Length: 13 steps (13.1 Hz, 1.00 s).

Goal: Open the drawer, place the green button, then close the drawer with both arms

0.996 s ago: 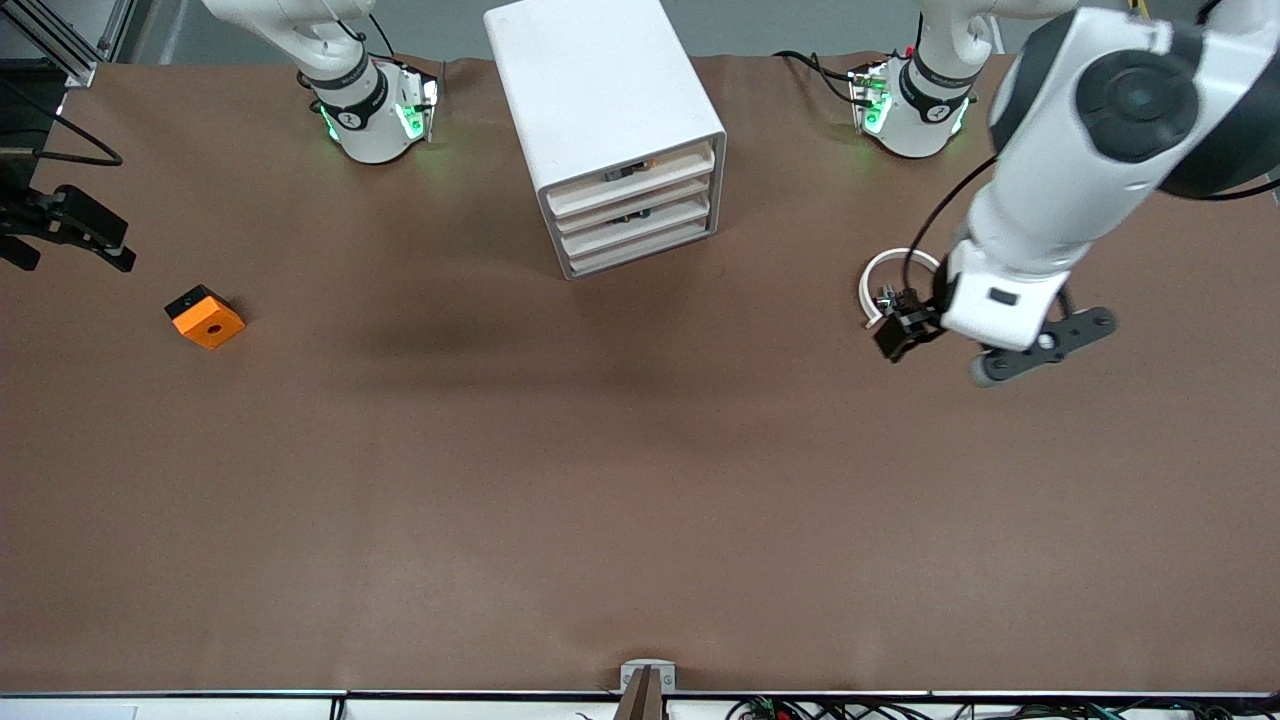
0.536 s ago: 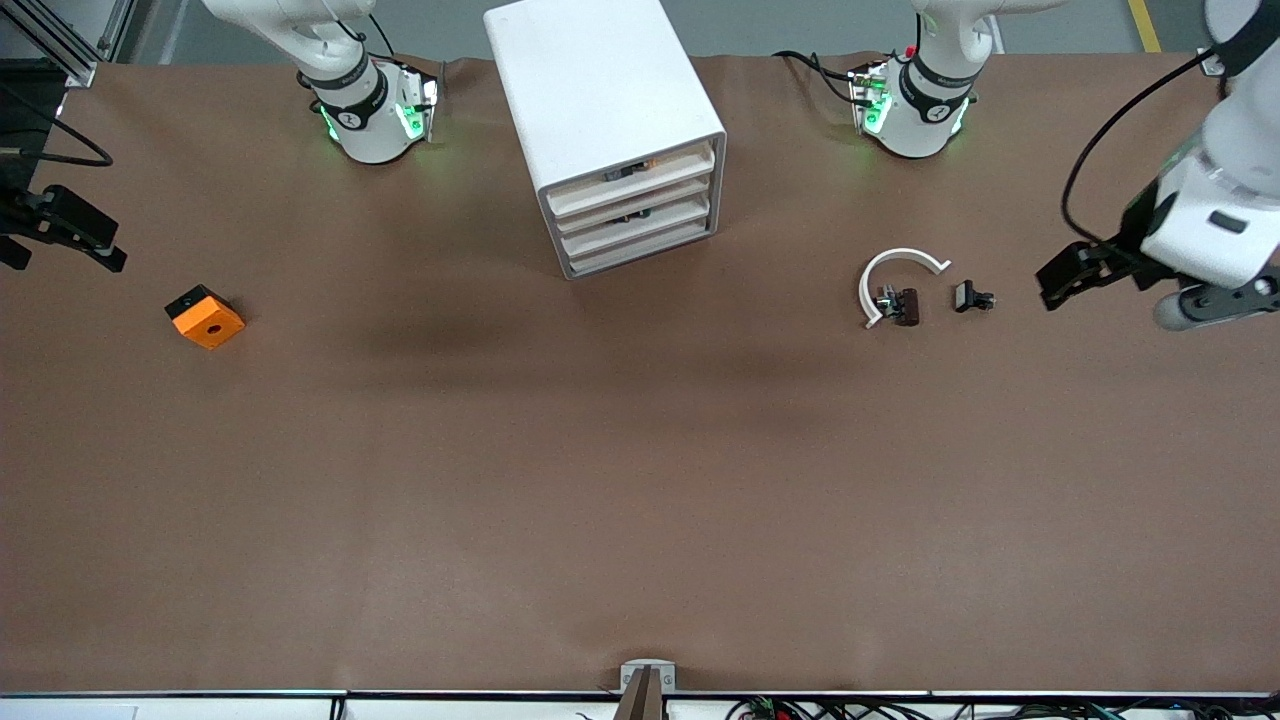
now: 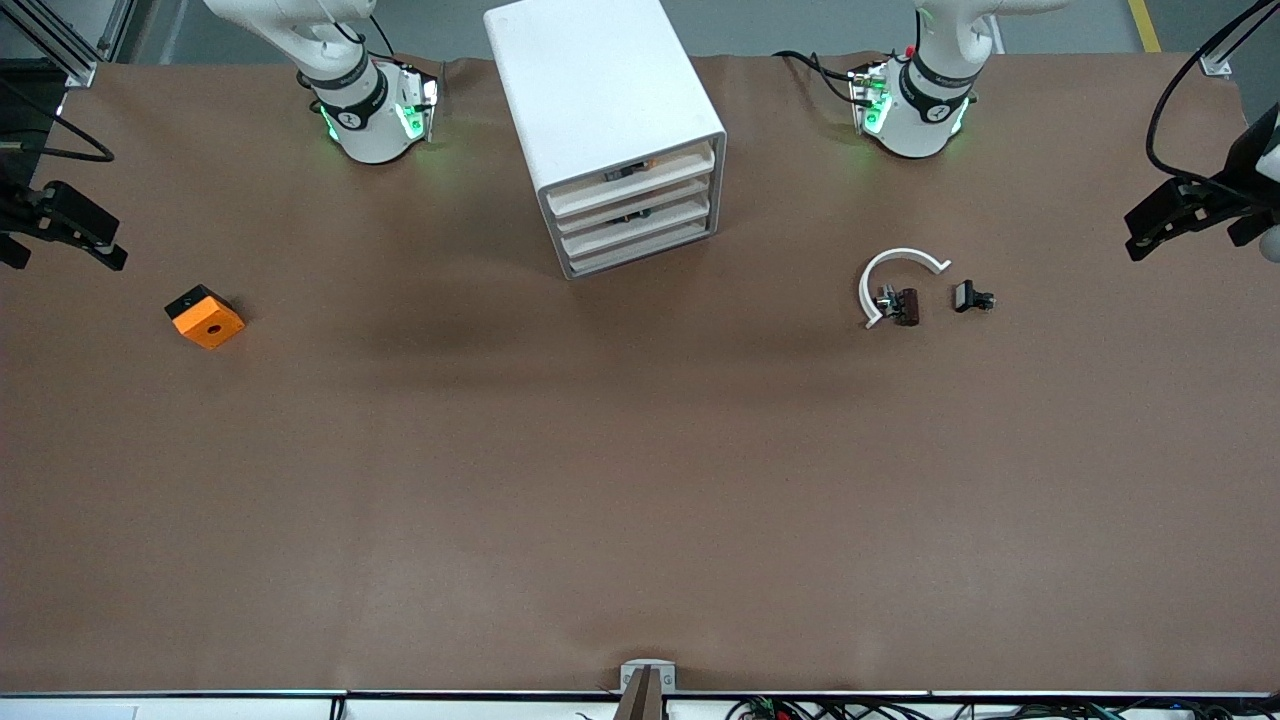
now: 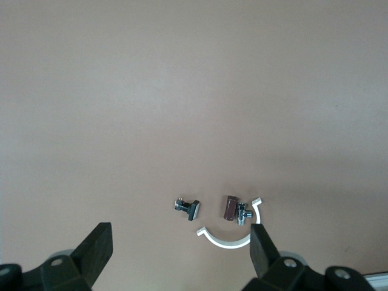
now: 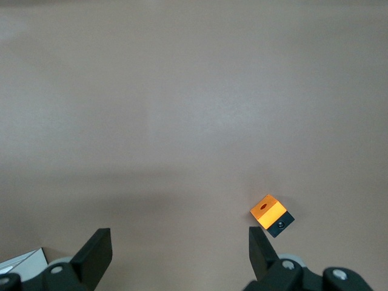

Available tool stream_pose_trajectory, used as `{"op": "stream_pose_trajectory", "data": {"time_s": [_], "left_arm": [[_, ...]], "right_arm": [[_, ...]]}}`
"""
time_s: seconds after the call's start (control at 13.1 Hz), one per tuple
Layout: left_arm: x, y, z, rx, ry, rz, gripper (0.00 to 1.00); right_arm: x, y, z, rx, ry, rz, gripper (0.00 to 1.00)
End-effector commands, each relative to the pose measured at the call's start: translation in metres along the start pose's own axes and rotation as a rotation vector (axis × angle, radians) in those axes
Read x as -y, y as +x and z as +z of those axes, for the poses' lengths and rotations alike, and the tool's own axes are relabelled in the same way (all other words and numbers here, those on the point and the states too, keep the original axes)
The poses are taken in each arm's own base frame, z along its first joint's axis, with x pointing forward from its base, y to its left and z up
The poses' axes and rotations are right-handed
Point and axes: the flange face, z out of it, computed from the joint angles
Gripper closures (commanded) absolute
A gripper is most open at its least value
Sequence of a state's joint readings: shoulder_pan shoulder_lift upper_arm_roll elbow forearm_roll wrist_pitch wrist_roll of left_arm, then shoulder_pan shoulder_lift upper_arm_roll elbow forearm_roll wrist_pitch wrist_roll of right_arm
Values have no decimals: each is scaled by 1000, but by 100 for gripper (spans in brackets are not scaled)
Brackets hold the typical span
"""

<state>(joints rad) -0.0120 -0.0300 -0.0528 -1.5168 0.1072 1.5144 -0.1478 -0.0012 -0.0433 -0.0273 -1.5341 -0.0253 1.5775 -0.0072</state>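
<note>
A rounded white plastic cabinet (image 3: 610, 130) with three shallow tray drawers stands on a brown table (image 3: 640, 480) between the two arm bases. The third drawer from the top (image 3: 637, 227) sits flush with the others, so by the look of it the drawer is shut. Whether it was opened before cannot be read from this moment. The green-capped button is not visible anywhere: not on the table, not in either gripper, and the closed drawer fronts hide their contents. The left gripper (image 3: 1180, 215), black with two fingers, hangs at the table's edge at the left arm's end, its fingers spread apart and holding nothing. Well away from it, toward the cabinet, lie a white plastic arc (image 3: 895, 275), a small dark brown clip (image 3: 905, 306) resting inside the arc's curve, and a small black clip (image 3: 970, 297) just beside the arc. The left wrist view shows these same three pieces between the spread fingers' tips, far below. The right gripper (image 3: 65, 225), also black, hangs at the table's edge at the right arm's end, fingers apart and empty. Near it on the table sits an orange-and-black cube with a hole (image 3: 205, 316). The right arm appears to be waiting clear of the work while the left is still drawing back from the small parts, so either the task is finished or it has not started.
</note>
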Motion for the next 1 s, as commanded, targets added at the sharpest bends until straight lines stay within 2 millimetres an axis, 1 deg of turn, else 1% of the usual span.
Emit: {"op": "stream_pose_trajectory", "data": {"time_s": [0.0, 0.15, 0.23, 0.31, 0.46, 0.61, 0.92], "left_arm": [[-1, -10, 0, 12, -3, 18, 0], [0, -14, 1, 15, -9, 17, 0], [2, -18, 0, 12, -10, 14, 0], [8, -19, 4, 20, -12, 3, 0], [9, -24, -3, 11, -29, -4, 0], [13, -25, -8, 2, -32, -11, 0], [13, -20, -2, 12, -35, -2, 0]], "right_arm": [[-3, 1, -8, -4, 37, 26, 0], [-18, -2, -16, -5, 77, 59, 0], [-20, -2, -16, -3, 75, 59, 0], [-18, -1, -16, -3, 69, 54, 0], [-17, -2, -17, -4, 61, 46, 0], [-16, -2, -17, -6, 59, 46, 0], [-16, -2, -17, -4, 32, 41, 0]]}}
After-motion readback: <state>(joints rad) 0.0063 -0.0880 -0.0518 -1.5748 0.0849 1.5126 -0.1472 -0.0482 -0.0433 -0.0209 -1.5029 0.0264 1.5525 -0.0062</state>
